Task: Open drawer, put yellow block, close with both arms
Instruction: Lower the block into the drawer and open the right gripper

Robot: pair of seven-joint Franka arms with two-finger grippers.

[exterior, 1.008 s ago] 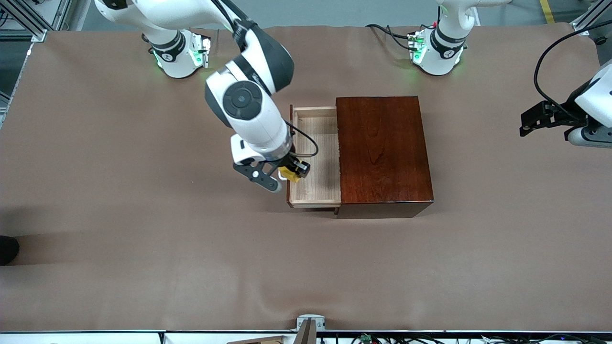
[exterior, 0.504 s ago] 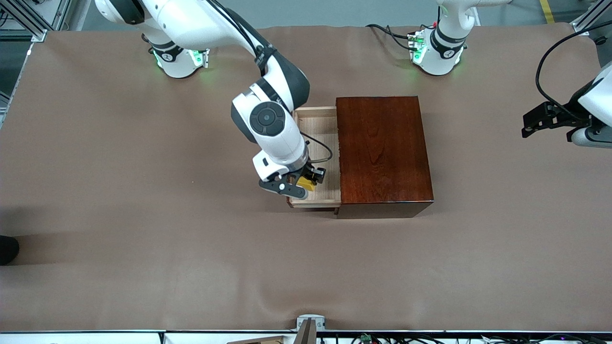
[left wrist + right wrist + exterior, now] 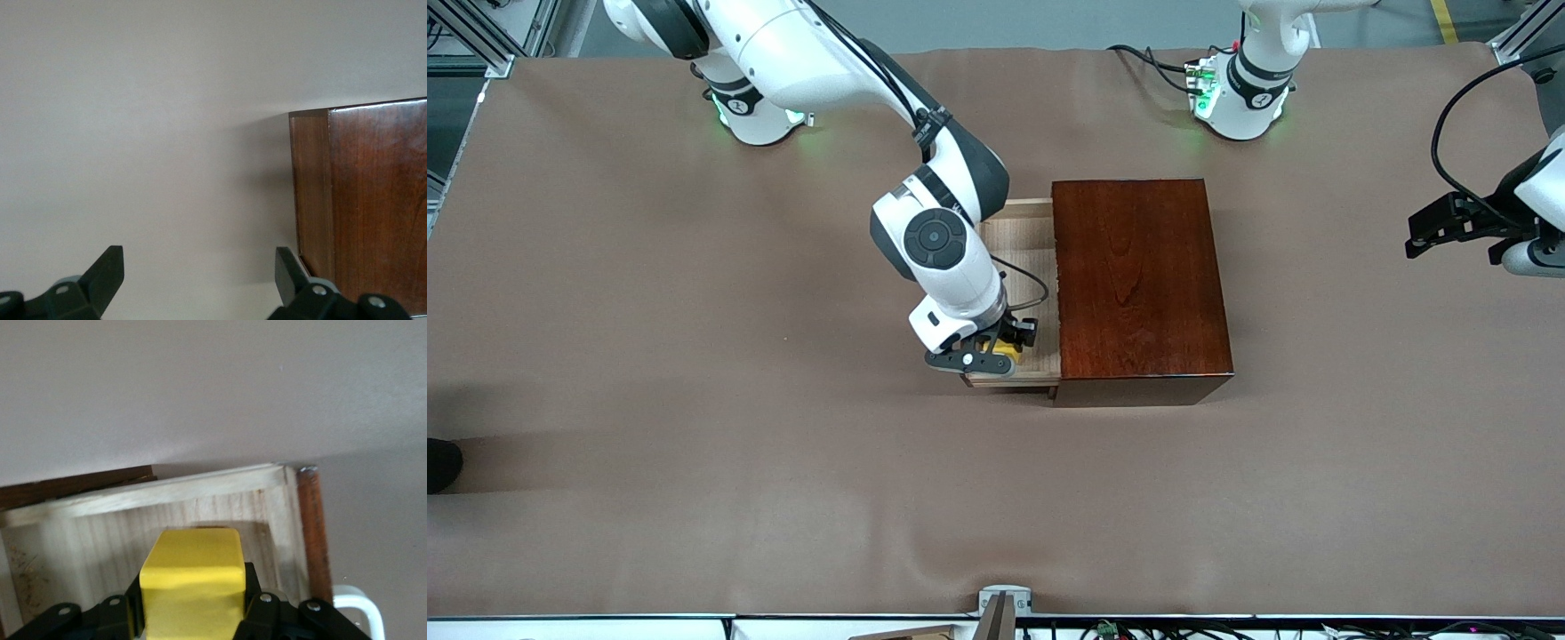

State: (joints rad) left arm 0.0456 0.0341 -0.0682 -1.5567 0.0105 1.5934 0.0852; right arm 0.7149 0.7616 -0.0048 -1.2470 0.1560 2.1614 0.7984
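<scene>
Having crossed the front rim, right hand (image 3: 997, 348) now over open drawer (image 3: 1040, 267), clamped on yellow block (image 3: 1000, 350); release due next. Left hand (image 3: 197, 280) spread wide, waiting beside cabinet (image 3: 1138, 284), above surface (image 3: 694, 400).

You had a brown-covered table (image 3: 694, 427); the mahogany cabinet (image 3: 1138, 276) sat mid-table, closer to the edge where both arm bases (image 3: 1240, 98) stood.

Dark mahogany cabinet (image 3: 1141, 283) on brown table (image 3: 694, 400); its drawer (image 3: 1032, 293) stands pulled out toward the right arm's end. Right claw (image 3: 996, 348), clamped on yellow block (image 3: 1003, 350), hangs over the drawer's corner nearest the front camera. Left claw (image 3: 1432, 229) waits well apart from the cabinet, at the left arm's end of the table.
</scene>
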